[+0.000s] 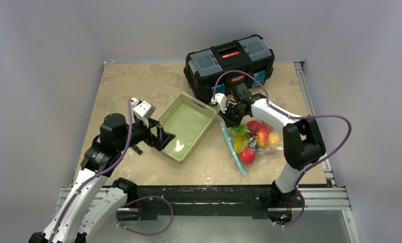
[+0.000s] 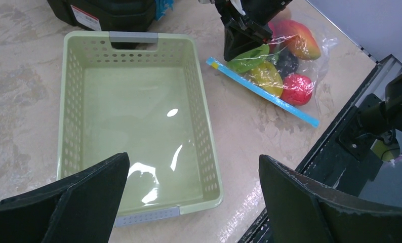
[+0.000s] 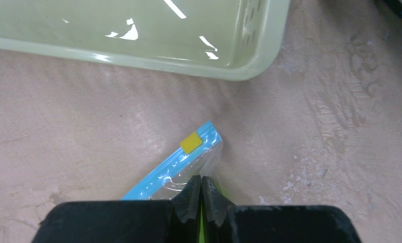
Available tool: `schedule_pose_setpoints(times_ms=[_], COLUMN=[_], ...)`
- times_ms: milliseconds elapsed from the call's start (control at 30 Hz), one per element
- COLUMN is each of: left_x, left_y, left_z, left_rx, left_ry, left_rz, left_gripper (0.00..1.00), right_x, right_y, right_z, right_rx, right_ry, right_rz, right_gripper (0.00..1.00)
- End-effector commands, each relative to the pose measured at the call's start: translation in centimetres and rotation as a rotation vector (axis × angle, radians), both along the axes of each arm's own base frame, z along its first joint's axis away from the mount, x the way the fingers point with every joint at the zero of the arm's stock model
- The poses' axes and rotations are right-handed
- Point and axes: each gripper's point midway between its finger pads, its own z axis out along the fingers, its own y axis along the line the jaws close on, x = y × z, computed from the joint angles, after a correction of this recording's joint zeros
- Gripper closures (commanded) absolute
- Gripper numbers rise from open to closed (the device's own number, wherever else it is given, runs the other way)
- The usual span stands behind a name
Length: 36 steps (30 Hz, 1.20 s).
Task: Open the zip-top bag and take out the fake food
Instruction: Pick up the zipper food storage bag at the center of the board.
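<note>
The right pincer (image 3: 201, 196) is pinching the zip-top bag (image 3: 164, 172) at its corner, hiding most fake food (image 2: 296, 88) in its wrist view; the left pincer (image 2: 193, 161) is hovering spread over the basket (image 2: 71, 101).

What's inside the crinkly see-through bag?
The bag shows fake food: red, yellow, green and red-orange pieces. The right fingers cover one corner, hiding anything beneath.
</note>
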Motion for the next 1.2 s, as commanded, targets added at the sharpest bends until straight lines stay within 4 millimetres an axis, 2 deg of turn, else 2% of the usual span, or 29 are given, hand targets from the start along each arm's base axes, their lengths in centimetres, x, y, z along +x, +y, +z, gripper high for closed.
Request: schedule_pose_setpoints(times_ms=[0,167,367,600,700,800,867,1033,1100,1167], left_x=[-0.8,-2.1,-2.8,-3.0,-3.1,-3.2,-3.2,-3.1,-3.1,-2.9], left_y=[-0.9,-1.9,-2.5,-2.6,-2.5,-2.6,-2.6,-2.6,-2.5,-2.5], left_z=[2.7,3.5,3.7,3.8,3.9,4.0,4.0,4.0,4.0,4.1], left_rx=[-0.035,-0.070,-0.090,-0.092,-0.093,-0.096,-0.097,-0.098,-0.100,-0.108], left_ry=[-0.090,-0.145,-0.164,-0.166,-0.172,-0.170,-0.169,-0.167,-0.164,-0.154], left_rz=[-0.087,-0.185,-0.235,-0.247,-0.249,-0.254,-0.253,-0.248,-0.243,-0.230], left_gripper=[0.01,0.02,0.02,0.02,0.02,0.02,0.02,0.02,0.02,0.01], right_x=[-1.6,-4.9,-8.0,-8.2,-8.4,-8.7,-9.1,-11.6,-12.8,-13.4], right_y=[1.1,2.2,2.7,2.1,1.6,1.3,0.8,-0.5,-1.0,-1.4], right_z=[2.6,5.0,6.7,6.4,6.8,7.5,7.8,7.9,7.7,7.5], right_rx=[0.091,0.203,0.290,0.259,0.250,0.250,0.243,0.230,0.232,0.232], right_ry=[0.013,0.029,0.016,0.012,-0.024,-0.067,-0.092,-0.137,-0.152,-0.188], right_rz=[0.089,0.229,0.367,0.354,0.341,0.340,0.338,0.385,0.414,0.421], right_gripper=[1.00,1.00,1.00,1.00,0.93,0.77,0.55,0.21,0.03,0.01])
